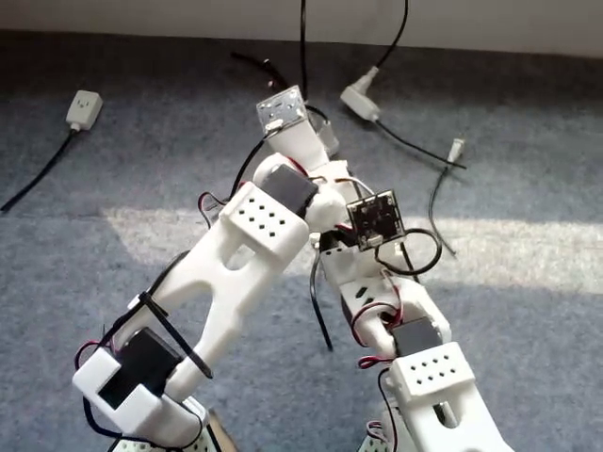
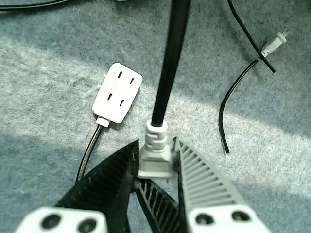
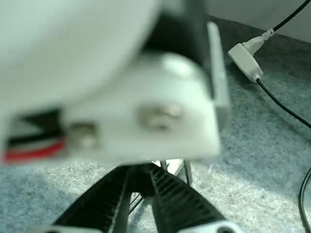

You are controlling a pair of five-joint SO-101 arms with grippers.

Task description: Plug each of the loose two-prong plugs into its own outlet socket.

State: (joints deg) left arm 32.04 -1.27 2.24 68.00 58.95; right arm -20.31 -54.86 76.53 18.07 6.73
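Nothing legible — no text, label or number reads on the outlet (image 2: 116, 92), the plug (image 2: 155, 156) or the circuit board (image 1: 377, 218).

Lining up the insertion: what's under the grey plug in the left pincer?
Carpet shows around the grey plug in the left pincer; the white socket block lies beside it, apart, not under. The plug's prong end is covered by the pincer.

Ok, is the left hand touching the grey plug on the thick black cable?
Touching. The left wrist view shows the left hand closed on the grey plug, both fingers pressed against its sides.
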